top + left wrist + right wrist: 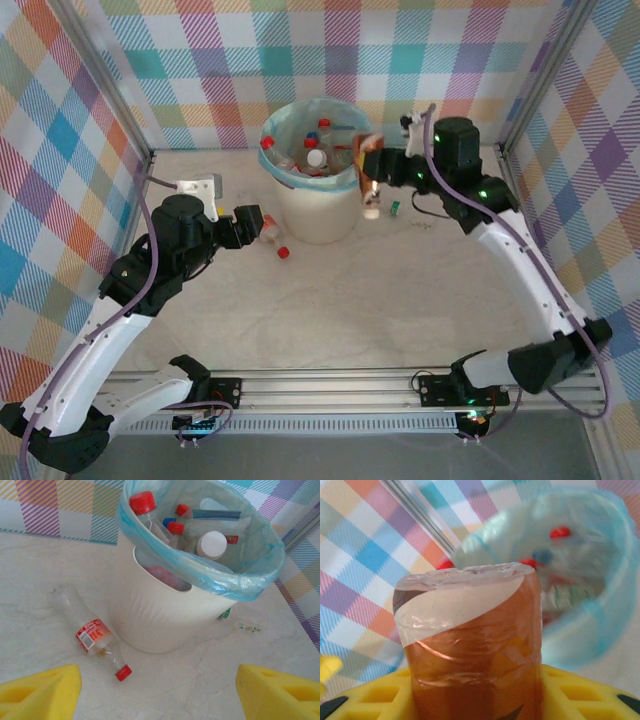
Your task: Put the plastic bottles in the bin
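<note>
The cream-white bin (312,205) with its light blue bag stands at the back middle of the table, and several bottles (165,527) with red and white caps lie inside it. On the table left of the bin lies one clear bottle (92,636) with a red label and a red cap (283,252). My left gripper (258,226) hovers beside it, open, its yellow fingers (42,690) wide apart and empty. My right gripper (378,168) is shut on an orange-labelled bottle (470,640), held white cap down at the bin's right rim (600,605).
A clear bottle with a green cap (395,208) and green print lies on the table right of the bin. Checkered walls and aluminium posts (110,100) enclose the table on three sides. A rail (330,380) runs along the near edge.
</note>
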Available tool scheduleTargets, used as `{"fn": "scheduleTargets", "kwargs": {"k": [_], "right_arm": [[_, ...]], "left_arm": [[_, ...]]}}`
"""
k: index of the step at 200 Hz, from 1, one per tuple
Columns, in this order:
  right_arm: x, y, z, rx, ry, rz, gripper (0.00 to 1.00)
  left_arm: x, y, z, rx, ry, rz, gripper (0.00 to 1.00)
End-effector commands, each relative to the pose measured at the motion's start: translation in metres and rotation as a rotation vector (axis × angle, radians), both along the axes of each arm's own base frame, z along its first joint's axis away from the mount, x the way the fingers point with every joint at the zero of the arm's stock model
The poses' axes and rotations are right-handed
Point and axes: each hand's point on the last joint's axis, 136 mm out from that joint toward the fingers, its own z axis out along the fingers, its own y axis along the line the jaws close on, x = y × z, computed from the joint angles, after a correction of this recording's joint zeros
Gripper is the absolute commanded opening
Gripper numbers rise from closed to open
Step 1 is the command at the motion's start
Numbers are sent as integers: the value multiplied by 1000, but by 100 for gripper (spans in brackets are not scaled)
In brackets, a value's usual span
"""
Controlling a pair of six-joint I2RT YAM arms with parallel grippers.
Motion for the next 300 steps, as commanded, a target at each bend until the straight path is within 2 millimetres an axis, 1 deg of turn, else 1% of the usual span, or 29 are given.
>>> {"fn": "scheduleTargets", "kwargs": {"k": [1,25,37,39,62,79,99,126,153,164,174,201,230,253,275,288,290,291,300], "right_arm": [[35,16,37,192,-30,-55,50],[71,29,49,318,-21,-113,50],[90,35,46,367,-9,-149,50],[96,36,44,383,-2,-163,49],[121,51,42,453,-6,-213,48],[138,63,37,467,-9,-250,49],[156,74,25,492,12,-281,51],[173,85,6,501,58,-304,52],[175,87,-2,474,65,-321,57],[172,87,-1,464,63,-323,63],[169,85,3,456,44,-328,67],[160,86,16,420,-14,-313,72],[149,88,31,377,-76,-290,72],[143,90,39,346,-118,-274,70],[143,95,41,319,-134,-254,68],[145,101,36,297,-122,-230,68],[144,101,39,298,-125,-226,68],[145,103,35,289,-115,-223,68],[144,108,35,278,-111,-199,68]], "left_arm": [[-5,7,16,-6,-38,20,81],[-10,14,17,-4,-46,37,81],[-11,15,17,-5,-48,39,81],[-12,16,17,-5,-49,41,81],[-14,18,17,-1,-48,48,81],[-15,20,17,-4,-48,52,81],[-16,21,16,-8,-46,54,81],[-17,23,13,-5,-42,60,81],[-18,24,12,0,-41,66,81],[-18,25,11,1,-40,67,81],[-17,25,10,5,-38,68,81],[-15,22,8,6,-33,62,82],[-13,20,5,10,-26,59,82],[-12,20,3,14,-20,61,82],[-13,21,2,15,-18,63,82],[-13,21,2,14,-18,66,82],[-13,21,2,14,-18,66,82],[-14,21,2,14,-18,66,82],[-14,22,2,17,-18,68,82]]}}
